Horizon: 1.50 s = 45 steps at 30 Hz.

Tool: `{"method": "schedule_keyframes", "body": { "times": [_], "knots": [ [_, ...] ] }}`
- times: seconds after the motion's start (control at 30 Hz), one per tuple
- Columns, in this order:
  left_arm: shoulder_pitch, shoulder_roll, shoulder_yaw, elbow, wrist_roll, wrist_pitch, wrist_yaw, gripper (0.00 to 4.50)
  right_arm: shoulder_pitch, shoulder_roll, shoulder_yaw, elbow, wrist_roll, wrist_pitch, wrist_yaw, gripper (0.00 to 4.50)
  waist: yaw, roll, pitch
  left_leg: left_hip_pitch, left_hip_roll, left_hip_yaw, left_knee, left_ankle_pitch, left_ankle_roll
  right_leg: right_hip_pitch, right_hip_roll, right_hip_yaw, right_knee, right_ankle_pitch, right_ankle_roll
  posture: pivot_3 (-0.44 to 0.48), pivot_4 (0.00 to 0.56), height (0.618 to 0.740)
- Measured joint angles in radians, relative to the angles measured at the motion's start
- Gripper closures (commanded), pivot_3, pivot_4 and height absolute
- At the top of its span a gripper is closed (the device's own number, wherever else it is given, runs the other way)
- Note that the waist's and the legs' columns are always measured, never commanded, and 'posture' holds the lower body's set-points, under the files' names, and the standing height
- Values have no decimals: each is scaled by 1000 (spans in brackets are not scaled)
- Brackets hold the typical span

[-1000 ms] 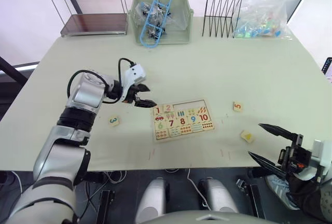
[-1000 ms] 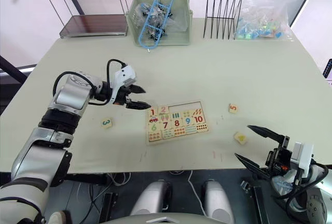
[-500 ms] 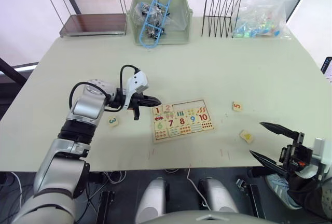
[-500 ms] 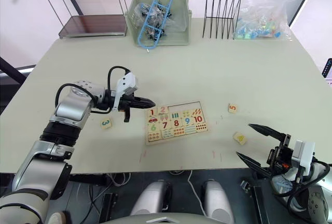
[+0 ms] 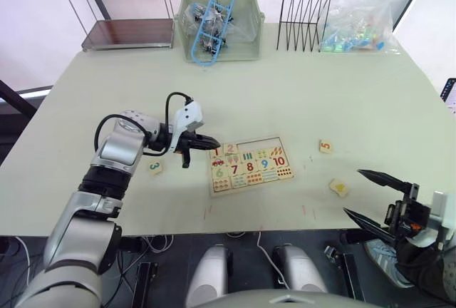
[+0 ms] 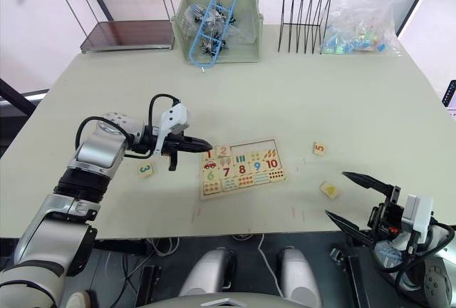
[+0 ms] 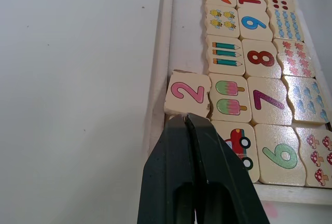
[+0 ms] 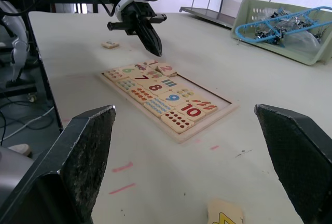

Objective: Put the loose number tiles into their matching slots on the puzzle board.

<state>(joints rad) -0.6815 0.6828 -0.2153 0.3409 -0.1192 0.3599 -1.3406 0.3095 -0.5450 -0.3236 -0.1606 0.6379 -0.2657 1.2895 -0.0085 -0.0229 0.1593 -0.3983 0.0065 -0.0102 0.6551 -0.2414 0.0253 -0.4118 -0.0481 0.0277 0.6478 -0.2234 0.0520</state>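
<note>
Left gripper (image 7: 185, 117) pressed together at the crooked 2 tile (image 7: 188, 93) on the puzzle board (image 5: 251, 164), right gripper (image 5: 377, 195) spread apart off the counter (image 5: 342, 101).

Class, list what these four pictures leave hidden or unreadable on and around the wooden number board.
- The number 1 tile: left wrist view, hidden under the shut left gripper.
- The light-wood puzzle board: cut off by that view's edges.
- Square light-wood tile with a yellow mark: digit too small to read in the left eye view.

The left pincer (image 7: 188, 123) hides tile 1 (image 6: 210, 155) – board (image 7: 161, 53) corner cut off
</note>
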Motion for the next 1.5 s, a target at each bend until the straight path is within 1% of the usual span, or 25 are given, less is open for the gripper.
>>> {"method": "schedule_keyframes", "body": {
  "times": [0.23, 0.83, 1.5],
  "knots": [
    [6, -8, -23, 25, 16, -18, 1, 4440, 0, 0, 0, 9, 0, -2, 9, 0, 0, 0, 0, 0, 0, 0, 0, 0, 0, 0, 0, 0, 0, 0, 0, 0, 150, 740],
    [8, -33, -23, 38, 19, -46, 5, 4440, 2, -7, 0, 8, 1, -1, 9, 0, 1, 0, 0, 0, 0, 0, 0, 0, 0, 0, 0, 0, 0, 0, 0, 0, 150, 740],
    [7, -34, -30, 40, 21, -62, -6, 4440, -1, -7, 0, 8, 3, -1, 3, 0, 1, 0, 0, 0, 0, 0, 0, 0, 0, 0, 0, 0, 0, 0, 0, 0, 150, 740]
  ]
}}
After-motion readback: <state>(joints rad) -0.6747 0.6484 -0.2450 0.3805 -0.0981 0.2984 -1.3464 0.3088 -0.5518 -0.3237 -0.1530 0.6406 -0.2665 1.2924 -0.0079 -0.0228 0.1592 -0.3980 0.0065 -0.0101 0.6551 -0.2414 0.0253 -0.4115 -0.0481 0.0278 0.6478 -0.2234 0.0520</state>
